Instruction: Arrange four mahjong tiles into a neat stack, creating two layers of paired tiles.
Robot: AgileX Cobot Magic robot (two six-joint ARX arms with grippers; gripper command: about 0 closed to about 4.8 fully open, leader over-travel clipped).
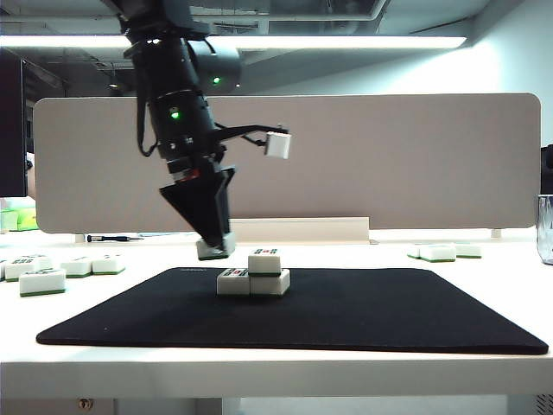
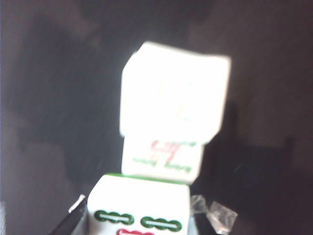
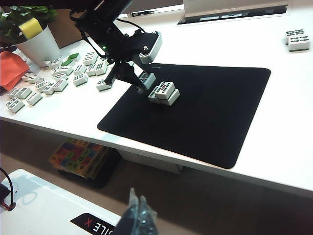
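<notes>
Nearest the exterior camera, the front edge of the black mat [image 1: 294, 333] is seen on the white table [image 1: 276, 380]. On the mat, three mahjong tiles are already grouped: two side by side as the bottom pair [image 1: 252, 283], and one upper tile [image 1: 265, 262] set on the right-hand one of that pair. The spot above the left-hand bottom tile is seen to be empty.

The left gripper [image 1: 214, 245] is held pointing down, just beside and behind the group on its left in the exterior view, above the mat's far edge. A fourth tile [image 1: 216, 249] is clamped between its jaws, which are partly closed around it; it appears clear of the mat. In the left wrist view the held tile is seen with the group beyond it.

The right gripper [image 3: 138, 215] is parked off the table, well apart from the mat. Only its tip is in shot, and its jaws are shut on nothing.

Spare tiles [image 1: 43, 278] are noted on the table to the left, more [image 1: 445, 252] at the far right.

Progress, as judged: bottom layer complete, top layer half done. Remaining: the held tile is to be placed beside the upper tile, released, and squared.
</notes>
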